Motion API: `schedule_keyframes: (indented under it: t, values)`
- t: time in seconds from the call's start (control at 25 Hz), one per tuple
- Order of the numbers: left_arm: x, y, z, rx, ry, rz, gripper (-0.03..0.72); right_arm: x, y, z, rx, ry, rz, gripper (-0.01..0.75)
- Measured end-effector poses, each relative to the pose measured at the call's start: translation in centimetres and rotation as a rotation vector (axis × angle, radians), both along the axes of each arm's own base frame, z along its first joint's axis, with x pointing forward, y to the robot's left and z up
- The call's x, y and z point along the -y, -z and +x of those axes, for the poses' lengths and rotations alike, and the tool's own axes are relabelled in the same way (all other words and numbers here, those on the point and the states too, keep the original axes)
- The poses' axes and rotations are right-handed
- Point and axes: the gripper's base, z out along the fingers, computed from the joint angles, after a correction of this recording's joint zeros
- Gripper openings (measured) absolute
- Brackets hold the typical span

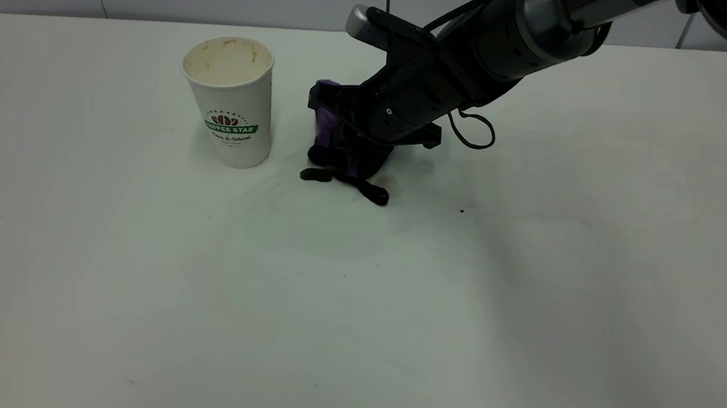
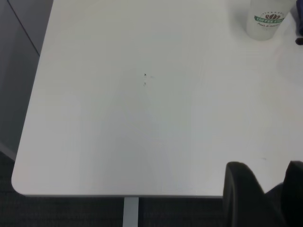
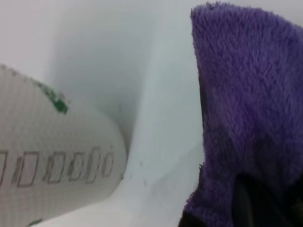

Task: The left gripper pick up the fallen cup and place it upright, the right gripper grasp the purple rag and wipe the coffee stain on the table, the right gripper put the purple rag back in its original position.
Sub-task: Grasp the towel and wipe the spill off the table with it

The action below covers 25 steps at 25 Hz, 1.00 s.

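Stands upright on the large white smooth bench (image 1: pixel 134 316): tall white textured paper cup with green "COFFEE STAR" band (image 1: pixel 232 103), cream-stained inside, mouth up. Just right of the cup, pressed down onto the bench: small purple fuzzy microfibre rag with black edging (image 1: pixel 329 130), bunched, black strap tail trailing away from the cup. Clamped shut on that rag: black right pincer (image 1: pixel 336 140) of the thick dark arm slanting down from the back right. Touching the rag's near edge, a little right of the cup: small dark-brown coffee blot (image 1: pixel 316 175). Far from the cup, at the bench edge: left pincer (image 2: pixel 274 187), apart a little, holding nothing.
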Motion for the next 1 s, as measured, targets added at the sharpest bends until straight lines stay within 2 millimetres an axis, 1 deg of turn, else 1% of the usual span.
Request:
schedule_keyframes:
  t: [0.4,0.72,1.0]
  values:
    - [0.0,0.0,0.0,0.0,0.0,0.0,0.242,0.0,0.0,0.0,0.007,0.017,0.002,0.075]
    - [0.0,0.0,0.0,0.0,0.0,0.0,0.242,-2.2,0.2,-1.5,-0.009,-0.046,0.005,0.076]
    - [0.0,0.0,0.0,0.0,0.0,0.0,0.242,-2.9,0.7,-2.5,-0.063,-0.111,0.018,0.076]
